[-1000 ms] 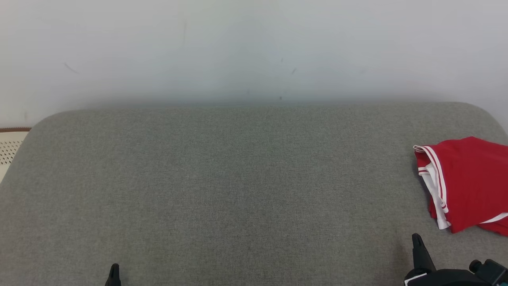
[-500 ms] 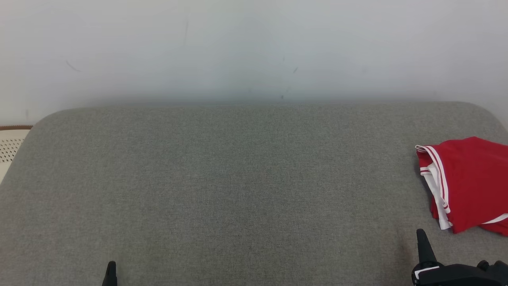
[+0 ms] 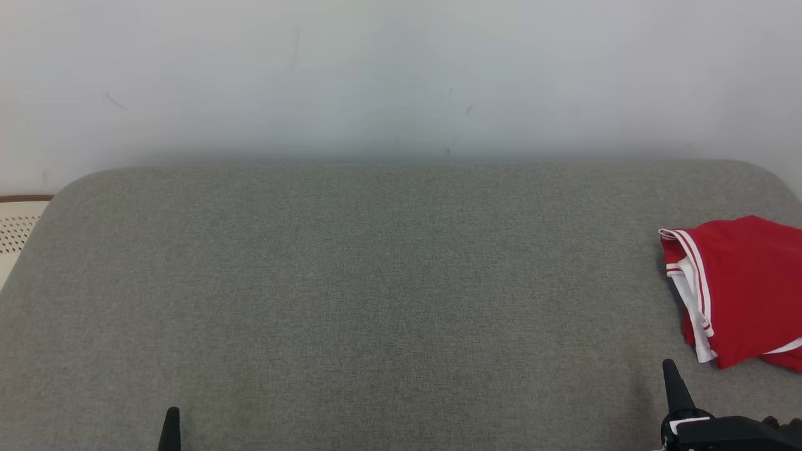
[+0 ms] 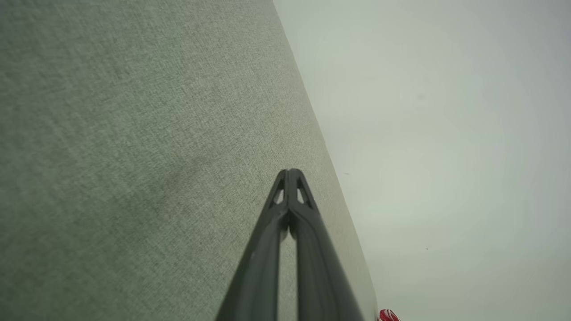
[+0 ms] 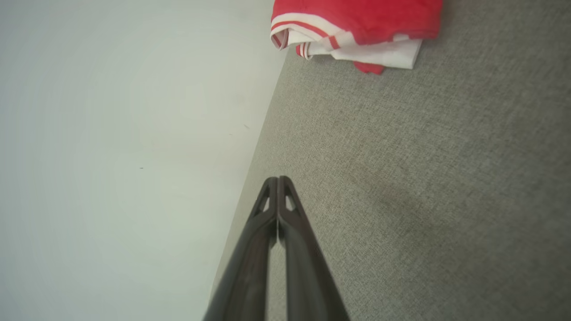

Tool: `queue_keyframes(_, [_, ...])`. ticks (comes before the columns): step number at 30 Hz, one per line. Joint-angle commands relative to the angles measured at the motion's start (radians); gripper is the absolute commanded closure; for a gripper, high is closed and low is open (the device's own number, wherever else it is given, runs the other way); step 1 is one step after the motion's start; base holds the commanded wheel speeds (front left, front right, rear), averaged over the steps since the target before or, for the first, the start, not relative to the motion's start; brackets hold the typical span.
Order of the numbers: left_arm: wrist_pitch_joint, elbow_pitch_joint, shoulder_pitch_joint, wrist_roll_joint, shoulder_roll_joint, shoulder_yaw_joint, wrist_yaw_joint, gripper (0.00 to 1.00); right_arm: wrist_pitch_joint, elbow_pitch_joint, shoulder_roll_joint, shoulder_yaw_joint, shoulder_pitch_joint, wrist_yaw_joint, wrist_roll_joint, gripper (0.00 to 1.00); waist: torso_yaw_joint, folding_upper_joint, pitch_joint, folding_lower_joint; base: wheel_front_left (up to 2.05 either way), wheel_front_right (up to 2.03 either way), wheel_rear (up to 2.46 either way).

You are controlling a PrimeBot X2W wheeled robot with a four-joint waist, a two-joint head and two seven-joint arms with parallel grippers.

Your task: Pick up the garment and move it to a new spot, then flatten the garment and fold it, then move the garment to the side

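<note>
A folded red garment (image 3: 745,288) with white striped trim lies at the right edge of the grey padded surface (image 3: 376,282). The right wrist view has the garment (image 5: 357,22) at its top edge, and a sliver of it (image 4: 387,315) shows at the bottom of the left wrist view. My right gripper (image 3: 669,369) stands low at the lower right, just in front of the garment and apart from it, shut and empty (image 5: 278,179). At the lower left my left gripper (image 3: 170,416) is also shut with nothing in it (image 4: 290,171).
A pale wall (image 3: 401,75) runs behind the grey surface. A cream perforated object (image 3: 15,228) with a brown rim sits past the surface's left edge. Bare grey fabric spreads between the two grippers.
Both grippers have risen a little from the bottom edge of the head view. The picture has drifted slightly, so the camera moved; the garment lies as before.
</note>
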Motion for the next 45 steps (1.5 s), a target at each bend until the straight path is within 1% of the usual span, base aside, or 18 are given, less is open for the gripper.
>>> queue_keyframes(1, [0.008, -0.01, -0.017, -0.037, 0.006, 0.007, -0.009, 1.0, 0.009, -0.013, 0.003, -0.008, -0.021, 0.0, 0.034, 1.0, 0.001, 0.0, 0.001, 0.0, 0.0, 0.0, 0.0])
queue_keyframes(12, [0.036, -0.013, -0.022, -0.154, 0.007, 0.014, -0.017, 1.0, 0.038, -0.02, 0.01, -0.032, -0.023, 0.0, 0.145, 1.0, 0.005, 0.0, 0.004, 0.0, 0.0, 0.0, 0.0])
queue_keyframes(45, [0.098, -0.02, -0.029, -0.41, 0.007, 0.03, -0.033, 1.0, 0.106, -0.038, 0.029, -0.085, -0.035, 0.0, 0.394, 1.0, 0.016, 0.0, 0.013, -0.0001, 0.0, 0.0, 0.0])
